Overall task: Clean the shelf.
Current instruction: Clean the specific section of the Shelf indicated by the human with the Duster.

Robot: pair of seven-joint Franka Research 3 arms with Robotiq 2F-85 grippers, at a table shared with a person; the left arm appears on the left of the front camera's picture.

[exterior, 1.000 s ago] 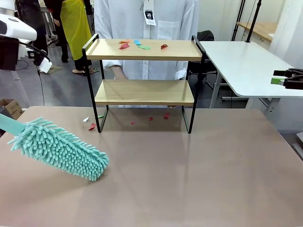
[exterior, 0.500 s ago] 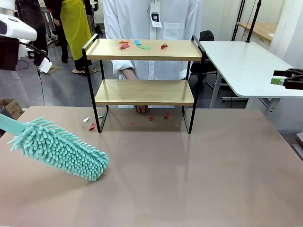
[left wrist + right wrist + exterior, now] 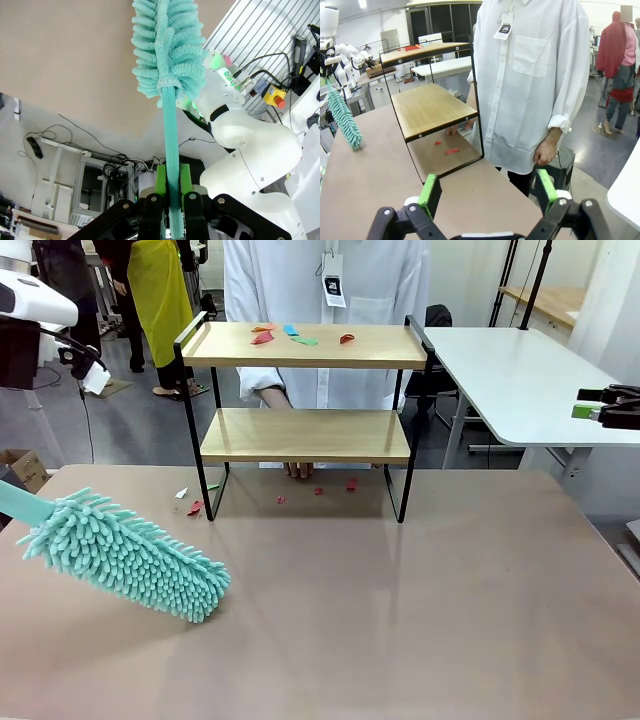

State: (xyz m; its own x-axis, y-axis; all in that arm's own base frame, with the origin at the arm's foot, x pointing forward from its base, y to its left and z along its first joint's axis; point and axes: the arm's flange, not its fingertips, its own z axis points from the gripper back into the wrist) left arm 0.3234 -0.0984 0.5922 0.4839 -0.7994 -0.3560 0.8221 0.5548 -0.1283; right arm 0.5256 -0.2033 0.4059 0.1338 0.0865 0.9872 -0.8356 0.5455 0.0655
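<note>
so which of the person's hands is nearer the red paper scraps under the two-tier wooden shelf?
Their right. The right hand is down on the brown table beside the red scraps, under the shelf; the left hand hangs at their side, past the shelf's end.

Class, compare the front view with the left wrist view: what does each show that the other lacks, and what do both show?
Front view adds: the shelf with coloured scraps on its top board, more scraps on the table beneath it, and a person's hand at the table's far edge below the lower board.
Left wrist view adds: the left arm's jaws shut on the duster's teal handle, green pads either side, with white arm links beyond.
Both: the fluffy duster head, tilted down toward the brown table.
</note>
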